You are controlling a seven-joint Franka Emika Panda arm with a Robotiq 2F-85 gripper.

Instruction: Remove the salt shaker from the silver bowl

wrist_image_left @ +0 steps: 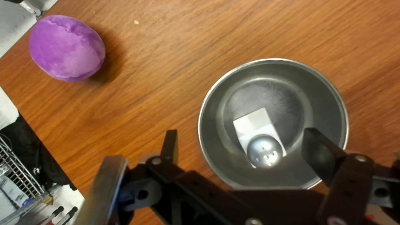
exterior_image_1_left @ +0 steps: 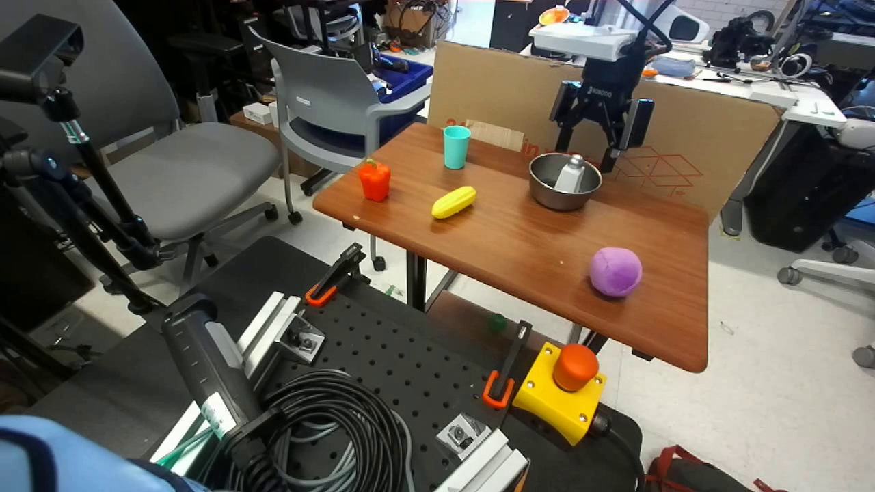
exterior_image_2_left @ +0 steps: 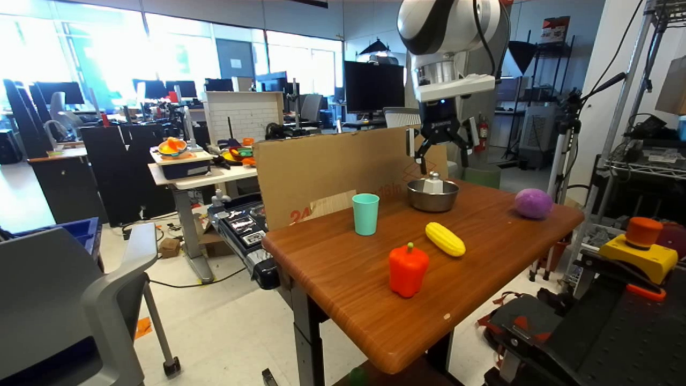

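Roughly between 2 fingers (wrist_image_left: pixel 319 151): salt shaker (wrist_image_left: pixel 257 135)

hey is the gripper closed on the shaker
No, the wrist view shows the gripper open, with gaps on both sides of the shaker.

salt shaker (exterior_image_1_left: pixel 569 176): pale flat-sided body, shiny rounded silver top | pose: top up, you see it leaning in an exterior view | location: inside the silver bowl (wrist_image_left: pixel 281 103), top poking above rim, you can't tell whether it touches the wall | silver bowl: round, shiny metal, grey inside, upright on worktop (exterior_image_2_left: pixel 343 268)
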